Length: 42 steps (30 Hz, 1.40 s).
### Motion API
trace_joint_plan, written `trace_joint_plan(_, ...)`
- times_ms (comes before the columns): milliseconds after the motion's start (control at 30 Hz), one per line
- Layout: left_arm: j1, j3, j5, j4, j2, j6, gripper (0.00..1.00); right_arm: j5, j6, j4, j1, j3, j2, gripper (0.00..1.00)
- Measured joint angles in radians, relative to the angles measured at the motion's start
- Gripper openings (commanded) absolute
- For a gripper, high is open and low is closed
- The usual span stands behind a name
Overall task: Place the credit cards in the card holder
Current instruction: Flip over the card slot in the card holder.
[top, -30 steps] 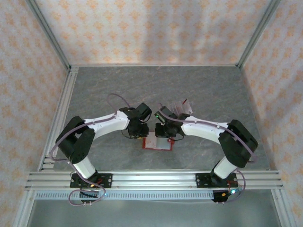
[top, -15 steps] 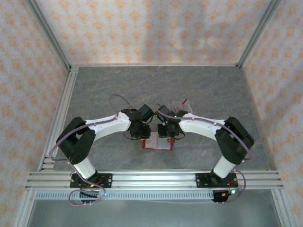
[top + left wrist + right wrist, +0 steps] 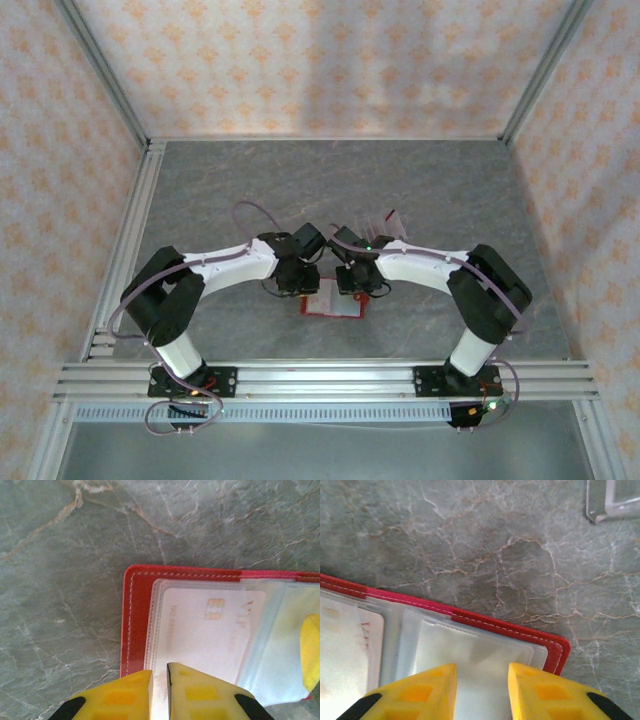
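Centrally, your nearly closed left gripper [image 3: 159,690] and parted right gripper [image 3: 482,690] crowd the card holder [image 3: 136,625] at its red edges, credit card [image 3: 200,635] sleeved, clear rack [image 3: 615,500] upper right.

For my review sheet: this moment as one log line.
card holder: open on table | credit card: inside sleeve | left gripper: nearly closed at card edge, grip unclear | right gripper: open over other sleeve

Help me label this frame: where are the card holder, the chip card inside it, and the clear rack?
card holder [image 3: 136,625], left wrist view, red stitched left border.
credit card [image 3: 200,642], left wrist view, pale face below the chip.
clear plastic rack [image 3: 614,504], right wrist view, its corner.
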Motion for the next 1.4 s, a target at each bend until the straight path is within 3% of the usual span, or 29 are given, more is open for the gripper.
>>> trace_joint_plan(367,-0.010,-0.049,0.003,0.027,0.001,-0.023,0.16,0.009,0.004,0.025,0.001,-0.019,0.001,0.26)
trace_joint_plan(533,-0.013,-0.057,0.003,0.041,0.004,-0.026,0.16,0.006,0.004,0.038,0.003,-0.019,0.001,0.05)
trace_joint_plan(633,-0.013,-0.062,0.003,0.049,0.004,-0.027,0.15,0.005,0.005,0.043,0.010,-0.019,0.001,0.00)
trace_joint_plan(1400,-0.018,-0.091,0.002,0.085,-0.014,-0.060,0.16,-0.071,0.005,-0.013,0.010,0.064,-0.003,0.00)
